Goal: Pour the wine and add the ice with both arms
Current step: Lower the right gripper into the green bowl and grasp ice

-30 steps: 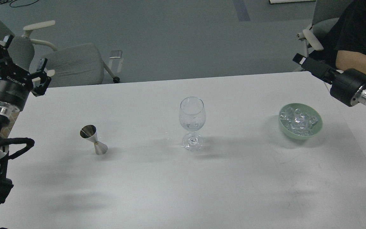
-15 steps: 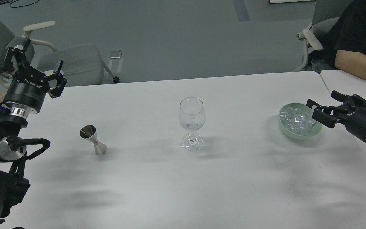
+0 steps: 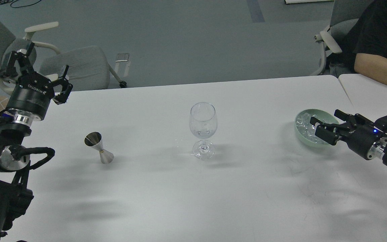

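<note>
White bench (image 3: 186, 201). Pale green bowl (image 3: 301, 136), whitish clear ice (image 3: 303, 122) inside. Clear stemmed glass (image 3: 203, 129). Silver metal jigger (image 3: 98, 148). 2 black arms, silver joint rings; right claw (image 3: 326, 125) black with blue light. Grey chair (image 3: 76, 67), cream armrest.

A: Left gripper (image 3: 36, 75) is seen upper left of frame, fingers spread wide, nothing held, above the table (image 3: 254, 188) edge.

B: Right gripper (image 3: 326, 123)?

A: Seen at right of frame, jaws parted, fingertips over the green bowl (image 3: 298, 131) and the ice (image 3: 302, 121). Contact can't be confirmed.

B: Centre?

A: Stemmed glass (image 3: 203, 129) is seen upright at centre. Steel jigger (image 3: 98, 147) stands left of it, well apart, upright.
</note>
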`<state>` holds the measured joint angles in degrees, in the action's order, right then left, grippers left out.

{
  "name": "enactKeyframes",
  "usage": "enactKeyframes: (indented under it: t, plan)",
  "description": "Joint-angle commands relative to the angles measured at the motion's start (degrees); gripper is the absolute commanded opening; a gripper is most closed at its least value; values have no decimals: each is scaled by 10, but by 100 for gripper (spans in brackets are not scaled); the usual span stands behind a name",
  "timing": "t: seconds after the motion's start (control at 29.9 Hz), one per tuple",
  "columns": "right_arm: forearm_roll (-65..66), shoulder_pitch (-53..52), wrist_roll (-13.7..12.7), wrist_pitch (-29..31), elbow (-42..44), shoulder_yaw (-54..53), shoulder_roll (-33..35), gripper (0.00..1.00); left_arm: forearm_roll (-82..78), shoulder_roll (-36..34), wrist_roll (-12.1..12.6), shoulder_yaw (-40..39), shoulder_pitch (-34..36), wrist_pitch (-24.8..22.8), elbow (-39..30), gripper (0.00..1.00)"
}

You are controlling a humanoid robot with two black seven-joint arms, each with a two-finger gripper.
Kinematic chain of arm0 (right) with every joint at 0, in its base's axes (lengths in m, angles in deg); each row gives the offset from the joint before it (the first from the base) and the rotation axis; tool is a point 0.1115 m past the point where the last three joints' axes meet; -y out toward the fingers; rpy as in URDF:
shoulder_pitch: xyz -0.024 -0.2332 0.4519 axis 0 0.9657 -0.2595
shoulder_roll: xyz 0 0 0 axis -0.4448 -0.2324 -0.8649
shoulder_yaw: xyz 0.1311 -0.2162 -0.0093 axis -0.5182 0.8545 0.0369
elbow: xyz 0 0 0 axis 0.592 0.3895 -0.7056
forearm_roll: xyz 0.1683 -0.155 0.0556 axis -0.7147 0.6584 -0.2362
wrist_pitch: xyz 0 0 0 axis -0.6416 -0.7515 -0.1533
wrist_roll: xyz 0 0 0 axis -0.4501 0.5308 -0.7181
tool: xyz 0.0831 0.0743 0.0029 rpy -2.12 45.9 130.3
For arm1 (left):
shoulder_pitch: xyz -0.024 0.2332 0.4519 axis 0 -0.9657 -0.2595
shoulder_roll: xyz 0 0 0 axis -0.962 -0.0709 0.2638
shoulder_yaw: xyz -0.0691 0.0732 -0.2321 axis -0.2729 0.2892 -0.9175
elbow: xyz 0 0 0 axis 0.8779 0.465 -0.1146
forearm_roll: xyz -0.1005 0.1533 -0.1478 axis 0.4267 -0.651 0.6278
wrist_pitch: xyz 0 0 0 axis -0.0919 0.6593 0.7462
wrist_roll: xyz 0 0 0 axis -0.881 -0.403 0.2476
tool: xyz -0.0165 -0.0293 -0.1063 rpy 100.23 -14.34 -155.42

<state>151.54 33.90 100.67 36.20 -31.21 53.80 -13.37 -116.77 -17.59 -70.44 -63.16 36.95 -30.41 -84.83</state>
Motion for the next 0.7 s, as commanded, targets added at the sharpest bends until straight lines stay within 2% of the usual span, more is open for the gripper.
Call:
enactKeyframes:
  t: [0.0,0.07,0.2,0.53,0.67]
  plan:
    - [0,2,-1,0,1,13,-1,72,0,1,0,0,1,0,1,98]
    - [0,-2,0,0,1,24,-1,61,0,1,0,0,0,0,0,98]
    - [1,-4,-1,0,2,27,-1,54,0,1,0,0,0,0,0,98]
    - [1,-12,-4,2,31,30,-16,55,0,1,0,0,-1,0,-4,98]
    - [1,-17,-5,20,35,30,-18,55,0,1,0,1,-3,0,-9,98]
